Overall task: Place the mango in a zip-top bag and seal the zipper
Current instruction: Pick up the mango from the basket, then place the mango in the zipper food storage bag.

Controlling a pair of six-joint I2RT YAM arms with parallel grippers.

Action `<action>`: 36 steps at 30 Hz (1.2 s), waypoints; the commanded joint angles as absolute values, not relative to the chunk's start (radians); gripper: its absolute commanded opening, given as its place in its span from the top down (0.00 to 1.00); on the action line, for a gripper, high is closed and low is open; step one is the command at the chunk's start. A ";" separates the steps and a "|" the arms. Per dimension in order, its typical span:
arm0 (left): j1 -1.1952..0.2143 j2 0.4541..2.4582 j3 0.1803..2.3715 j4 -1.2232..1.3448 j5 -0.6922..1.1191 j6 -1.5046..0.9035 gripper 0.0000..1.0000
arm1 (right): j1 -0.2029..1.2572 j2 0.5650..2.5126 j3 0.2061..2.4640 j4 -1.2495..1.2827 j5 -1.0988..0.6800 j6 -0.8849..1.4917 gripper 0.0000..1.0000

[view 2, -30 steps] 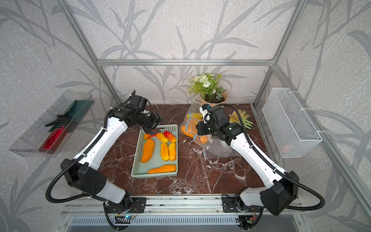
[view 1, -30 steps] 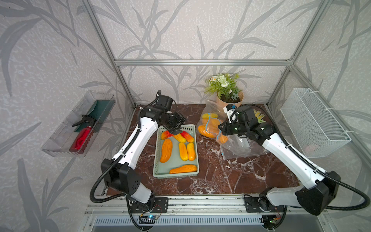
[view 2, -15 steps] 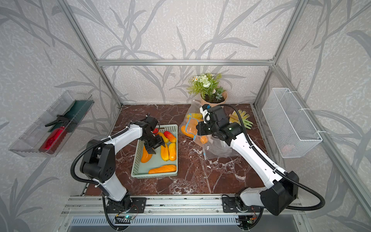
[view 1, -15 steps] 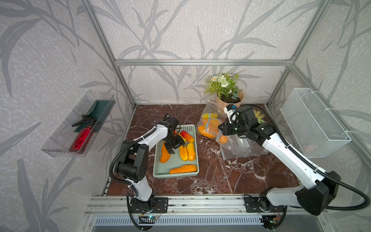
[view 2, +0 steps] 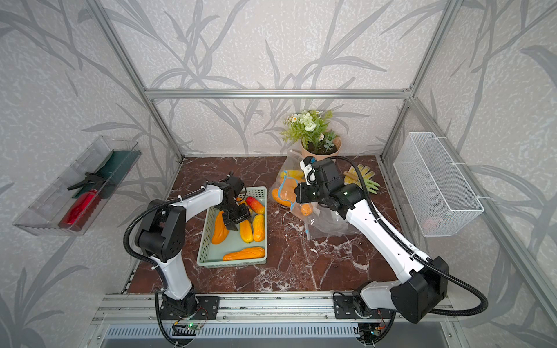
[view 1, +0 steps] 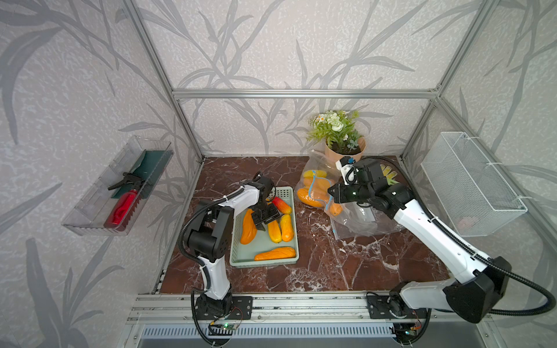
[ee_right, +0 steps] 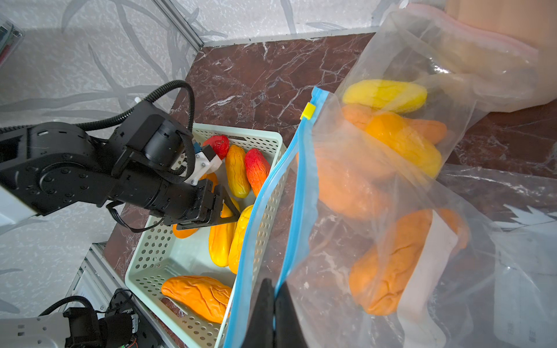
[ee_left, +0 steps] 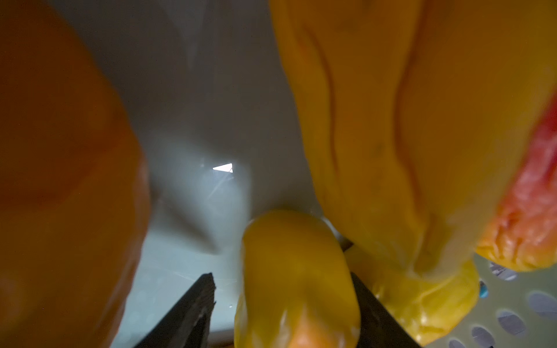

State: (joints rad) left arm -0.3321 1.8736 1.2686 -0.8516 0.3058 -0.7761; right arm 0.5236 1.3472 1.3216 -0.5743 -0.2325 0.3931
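Observation:
Several yellow, orange and red mangoes lie in a mint-green basket [view 1: 265, 262] [view 2: 232, 262]. My left gripper [view 1: 265, 220] [view 2: 236, 217] [ee_left: 280, 275] is down inside it, open, its fingers on either side of a yellow mango [ee_left: 297, 271] [view 1: 275, 231]. One finger touches the fruit; the other stands a little off it. The clear zip-top bag [view 1: 319, 188] [ee_right: 391, 168] holds several mangoes. My right gripper [view 1: 331, 192] [view 2: 297, 192] [ee_right: 274, 289] is shut on its light-blue zipper [ee_right: 303, 168], holding the mouth up. A small yellow slider [ee_right: 309, 110] sits on the strip.
Another flat clear bag [view 1: 358, 223] lies under the right arm. A flower pot [view 1: 343, 150] and gloves [view 1: 388, 176] stand at the back right. A white wire basket [view 1: 470, 186] hangs on the right wall. A clear tray [view 1: 120, 192] hangs on the left wall.
The left arm has swung down from behind the basket into it, over the mangoes, and its jaws have narrowed round a yellow one. The right arm and bag have not moved.

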 commanded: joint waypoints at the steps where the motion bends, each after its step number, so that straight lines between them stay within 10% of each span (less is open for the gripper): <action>1: -0.341 1.873 1.292 -0.853 0.268 -0.762 0.43 | 0.525 1.330 1.321 -0.582 -0.232 0.396 1.00; 8: -0.354 1.687 1.304 -0.905 0.218 -0.819 0.71 | 0.524 1.321 1.317 -0.592 -0.233 0.392 1.00; 25: -0.542 1.681 1.654 -0.374 0.262 -1.211 0.83 | 0.537 1.333 1.330 -0.577 -0.259 0.439 1.00; 36: -0.595 1.656 1.514 -0.379 0.274 -1.207 0.86 | 0.535 1.347 1.344 -0.542 -0.247 0.541 1.00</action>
State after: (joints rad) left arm -0.5941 1.6978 1.5360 -0.3992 0.2867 -1.1973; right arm 0.5312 1.3476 1.3201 -0.5732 -0.2436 0.5049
